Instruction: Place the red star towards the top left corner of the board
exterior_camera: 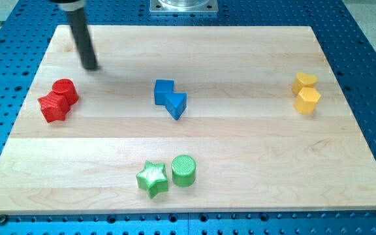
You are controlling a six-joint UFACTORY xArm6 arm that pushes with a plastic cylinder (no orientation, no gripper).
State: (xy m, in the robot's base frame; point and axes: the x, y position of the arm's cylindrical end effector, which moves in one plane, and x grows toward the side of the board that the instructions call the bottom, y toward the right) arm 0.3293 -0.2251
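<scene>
**Tip stands above the red pair, touching nothing**

Nearest the view's bottom edge sit two green blocks side by side: a green star [152, 179] on the left and a green cylinder [183, 170] just to its right, close enough that they look to be touching.

Further up, around the middle of the table [240, 150], a blue cube [164, 91] and a blue triangular block [176, 104] press against each other, the triangle lying lower and to the right.

At about the same depth on the view's left is the red star [53, 107], near the left edge of the board and roughly halfway up it. A second red block [65, 91] (its outline looks rounded, though I cannot make out the shape for certain) touches the star on its upper right.

Over on the view's right, well apart from everything else, two yellow blocks are stacked in the view: a yellow heart-like block [304, 81] above and a yellow hexagonal block [307, 100] just below, touching.

Farthest back, my tip [91, 67] rests on the board towards the top left, above and slightly right of the red pair, with bare wood between it and them. There is no gripper here, only the dark rod, so nothing is opened, closed or held
</scene>
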